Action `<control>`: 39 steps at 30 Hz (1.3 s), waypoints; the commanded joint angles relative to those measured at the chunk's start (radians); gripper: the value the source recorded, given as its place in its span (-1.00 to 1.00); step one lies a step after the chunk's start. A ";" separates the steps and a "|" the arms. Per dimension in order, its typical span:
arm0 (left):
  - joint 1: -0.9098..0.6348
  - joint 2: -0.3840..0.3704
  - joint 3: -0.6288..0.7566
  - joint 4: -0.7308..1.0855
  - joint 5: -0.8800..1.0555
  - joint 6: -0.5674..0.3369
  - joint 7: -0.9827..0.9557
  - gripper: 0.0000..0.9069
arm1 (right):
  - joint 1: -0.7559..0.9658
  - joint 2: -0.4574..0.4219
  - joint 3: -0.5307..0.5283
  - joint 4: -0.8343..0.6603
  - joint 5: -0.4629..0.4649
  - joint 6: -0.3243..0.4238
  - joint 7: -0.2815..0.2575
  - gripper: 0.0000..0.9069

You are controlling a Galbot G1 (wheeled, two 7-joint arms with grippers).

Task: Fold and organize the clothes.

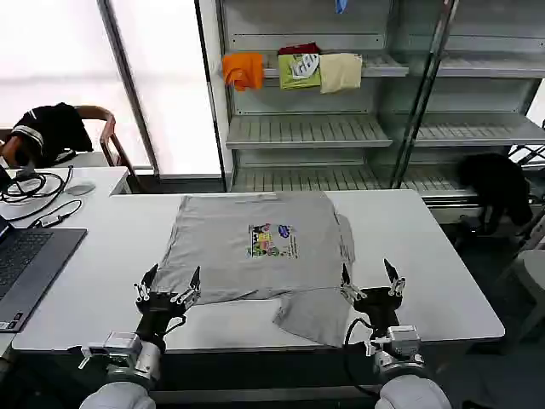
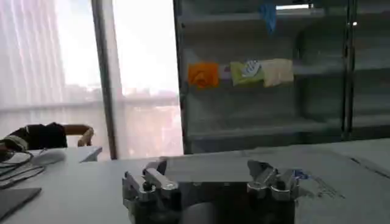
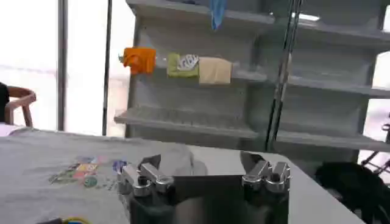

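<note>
in the head view a grey shirt (image 1: 255, 256) lies flat, print up, in the middle of the white table (image 1: 426, 256), its lower right part already turned into a loose flap near the front edge. the left gripper (image 1: 169, 288) sits at the shirt's lower left corner, the right gripper (image 1: 371, 283) just beside the flap at lower right; both have their jaws spread and hold nothing. this looks like an early fold, and the next move likely calls for each gripper to pinch the near hem. a laptop (image 1: 25, 264) sits at the left edge, shelves (image 1: 341, 128) with folded clothes stand behind.

in the left wrist view the left gripper (image 2: 210, 181) points over the shirt (image 2: 207, 165) toward the shelves (image 2: 256, 73).

in the right wrist view the right gripper (image 3: 204, 176) hovers open beside the shirt (image 3: 61, 170), its print at lower left.
</note>
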 commanded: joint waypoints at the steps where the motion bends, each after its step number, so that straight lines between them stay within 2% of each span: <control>1: -0.037 0.075 -0.054 0.082 -0.117 0.068 -0.003 1.00 | -0.032 -0.009 -0.047 0.020 0.056 -0.066 0.062 1.00; 11: -0.028 0.145 -0.089 0.144 -0.180 0.117 -0.001 1.00 | -0.068 -0.006 -0.115 0.027 0.086 -0.090 0.107 1.00; 20: -0.046 0.167 -0.093 0.188 -0.186 0.135 0.004 1.00 | -0.090 -0.007 -0.154 0.023 0.092 -0.099 0.157 1.00; 39: -0.069 0.168 -0.077 0.257 -0.205 0.135 0.010 1.00 | -0.101 0.004 -0.162 -0.022 0.090 -0.098 0.163 1.00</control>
